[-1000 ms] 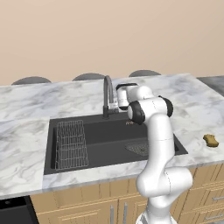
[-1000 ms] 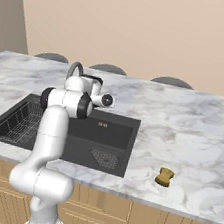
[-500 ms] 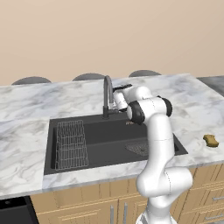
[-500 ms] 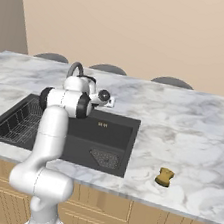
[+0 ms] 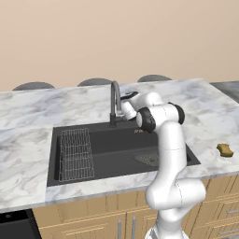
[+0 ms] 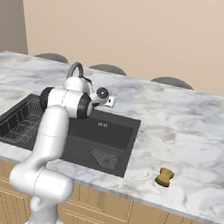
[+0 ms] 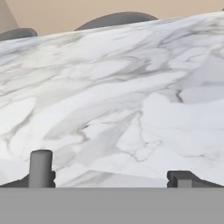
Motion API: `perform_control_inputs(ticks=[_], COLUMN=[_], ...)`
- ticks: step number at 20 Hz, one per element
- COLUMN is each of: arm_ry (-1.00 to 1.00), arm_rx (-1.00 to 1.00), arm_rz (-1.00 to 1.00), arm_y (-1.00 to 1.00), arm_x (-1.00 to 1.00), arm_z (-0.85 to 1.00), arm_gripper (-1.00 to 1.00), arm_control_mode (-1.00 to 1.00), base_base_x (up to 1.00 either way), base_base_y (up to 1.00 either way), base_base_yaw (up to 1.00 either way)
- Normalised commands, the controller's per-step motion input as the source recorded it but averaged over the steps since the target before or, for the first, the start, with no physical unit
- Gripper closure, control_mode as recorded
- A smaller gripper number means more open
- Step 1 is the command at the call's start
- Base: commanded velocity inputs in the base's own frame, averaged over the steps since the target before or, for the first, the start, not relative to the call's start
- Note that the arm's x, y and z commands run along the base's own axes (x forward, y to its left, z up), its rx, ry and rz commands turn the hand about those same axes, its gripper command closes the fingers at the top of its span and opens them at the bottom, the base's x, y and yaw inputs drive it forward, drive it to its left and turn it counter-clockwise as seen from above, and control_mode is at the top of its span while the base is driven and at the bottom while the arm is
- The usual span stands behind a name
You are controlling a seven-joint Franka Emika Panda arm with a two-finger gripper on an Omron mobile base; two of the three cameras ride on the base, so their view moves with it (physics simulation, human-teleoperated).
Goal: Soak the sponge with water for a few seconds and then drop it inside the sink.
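Item: kitchen island, sponge-soak task, early stage; nothing grasped.

Near:
- Sponge (image 6: pixel 164 176), small mustard block on the marble counter (image 6: pixel 191 140), near the front edge and well to the right of the sink (image 6: pixel 116 135). Well apart from the gripper. Also seen at the right end of the counter in the left base view (image 5: pixel 225 150).
- Sink: black basin, wire rack (image 5: pixel 74 154) on its left side, mesh drain (image 5: pixel 148 158) toward the right. Dry by the look of it; no blue stream visible.

Mid:
- Gripper (image 6: pixel 107 99), raised over the back rim of the sink, just beside the faucet (image 5: pixel 114 100). Jaws spread wide, holding nothing, one finger up against the faucet's handle. In the hand view the two tips (image 7: pixel 109 177) stand far apart with bare marble between and beyond them.

Far:
- Stool tops (image 5: pixel 95 82) behind the counter, then a plain wall.

Risks, as judged:
- The hand sits close to the faucet; a sideways swing could knock the spout.
- The sponge lies near the counter edge; a shallow or off-centre approach could nudge it off.
- The sponge is small against the spread jaws; a misaligned close could pinch a corner and let it slip.
- With no water running, a soak cannot start.
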Motion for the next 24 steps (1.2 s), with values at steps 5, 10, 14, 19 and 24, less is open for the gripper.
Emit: perform_control_inputs(ticks=[5,10,14,19,24], arm_ry=[0.0,0.0,0.0,0.0,0.0], arm_rx=[0.0,0.0,0.0,0.0,0.0], arm_rz=[0.0,0.0,0.0,0.0,0.0], arm_y=[-1.0,-0.98,-1.0,-0.98,-1.0], arm_x=[0.0,0.01,0.04,0.0,0.0], arm_z=[-0.41,-0.36,-0.41,-0.43,-0.46], arm_gripper=[-1.0,-1.0,-1.0,-1.0,-1.0], arm_control_mode=[-1.0,-1.0,-1.0,-1.0,-1.0], base_base_x=[0.0,0.0,0.0,0.0,0.0], base_base_y=[0.0,0.0,0.0,0.0,0.0], base_base_yaw=[0.0,0.0,0.0,0.0,0.0])
